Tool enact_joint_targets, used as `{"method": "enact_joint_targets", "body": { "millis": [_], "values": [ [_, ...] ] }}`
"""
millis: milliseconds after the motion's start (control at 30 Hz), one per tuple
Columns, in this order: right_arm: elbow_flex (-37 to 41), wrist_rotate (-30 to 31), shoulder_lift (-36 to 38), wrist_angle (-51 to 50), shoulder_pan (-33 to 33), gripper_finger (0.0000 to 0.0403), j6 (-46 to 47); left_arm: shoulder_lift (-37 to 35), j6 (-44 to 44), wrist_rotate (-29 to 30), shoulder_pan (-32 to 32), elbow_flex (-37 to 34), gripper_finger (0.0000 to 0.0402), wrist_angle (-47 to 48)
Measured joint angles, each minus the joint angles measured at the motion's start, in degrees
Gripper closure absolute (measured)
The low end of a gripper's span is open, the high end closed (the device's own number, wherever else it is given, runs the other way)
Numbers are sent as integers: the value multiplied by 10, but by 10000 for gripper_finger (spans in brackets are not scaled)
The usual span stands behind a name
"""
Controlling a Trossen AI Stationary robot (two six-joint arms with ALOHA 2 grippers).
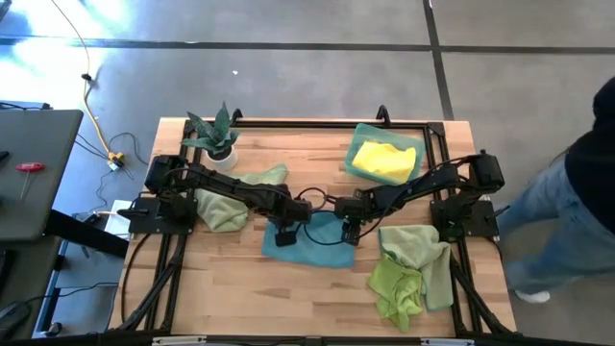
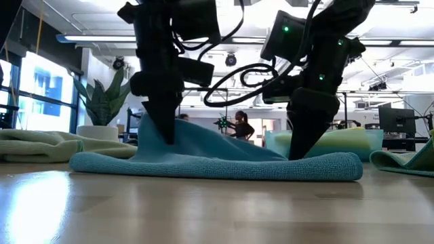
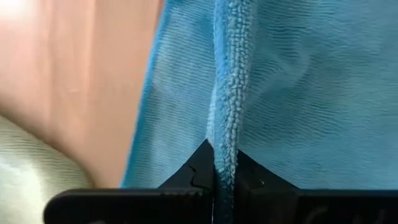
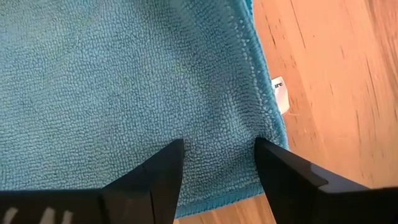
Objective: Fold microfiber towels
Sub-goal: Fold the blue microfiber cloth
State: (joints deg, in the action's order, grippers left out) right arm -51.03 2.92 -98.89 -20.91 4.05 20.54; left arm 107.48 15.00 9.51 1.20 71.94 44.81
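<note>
A light blue microfiber towel (image 1: 317, 242) lies mid-table, and both grippers are on it. My left gripper (image 1: 286, 234) is shut on its left part, where the cloth rises to a low peak (image 2: 152, 132). My right gripper (image 1: 351, 233) stands open at the towel's right part, near a corner with a white tag (image 4: 280, 93). The rest of the towel lies flat on the wood (image 2: 224, 166). My left gripper pinches a raised ridge of the blue towel along its hem (image 3: 225, 158) between its two fingers, from above and pointing steeply down. The ridge runs on away from the fingertips. That part is lifted a little; the rest stays on the table. My right gripper comes down from above with spread fingers, and the fingertips (image 4: 264, 149) stand on the towel's top surface near the tagged corner's edge (image 4: 252, 134). The cloth puckers slightly at one tip. The towel lies flat on the table beneath.
A pale green towel (image 1: 231, 197) lies at the left, beside a potted plant (image 1: 216, 135). A heap of green towels (image 1: 413, 269) sits at the right front. A yellow towel (image 1: 382, 159) lies in a mint green bin at the back right. A person (image 1: 586, 202) stands past the right edge.
</note>
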Motion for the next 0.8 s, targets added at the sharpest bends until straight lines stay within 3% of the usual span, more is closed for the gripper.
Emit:
{"method": "enact_joint_targets", "body": {
  "millis": [167,333,633,800],
  "values": [
    [0,-1,0,5,0,210,0,0,13,-20,3,0,392,-1],
    [0,-20,0,11,-1,210,0,0,37,13,11,0,365,1],
    [0,-25,0,13,0,210,4,0,92,13,42,0,261,19],
    [0,-8,0,11,-2,210,17,0,151,68,48,0,208,62]
  ]
}}
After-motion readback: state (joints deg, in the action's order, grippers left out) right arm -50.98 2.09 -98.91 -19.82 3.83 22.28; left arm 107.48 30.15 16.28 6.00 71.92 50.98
